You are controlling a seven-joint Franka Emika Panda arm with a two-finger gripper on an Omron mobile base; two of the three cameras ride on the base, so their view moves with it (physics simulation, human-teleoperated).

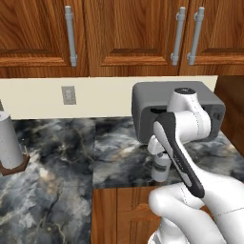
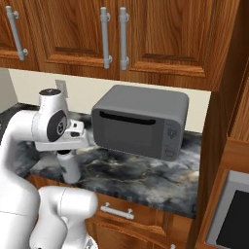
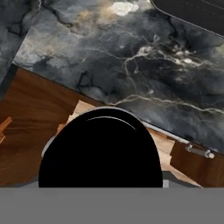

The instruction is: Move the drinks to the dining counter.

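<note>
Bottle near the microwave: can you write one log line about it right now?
fingers: shut on bottle | where: at worktop front edge, before microwave | upright, black cap up

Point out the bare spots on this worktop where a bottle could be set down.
Free: the wide marbled stretch between the paper-towel roll and the microwave, and the strip before the microwave toward the right cabinet wall. Crowded: the front edge where the gripper holds a bottle.

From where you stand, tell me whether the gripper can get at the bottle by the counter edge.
Very likely yes: the gripper sits right over the bottle, its black cap close beneath the hand camera, nothing between. The microwave stands clear behind.
</note>
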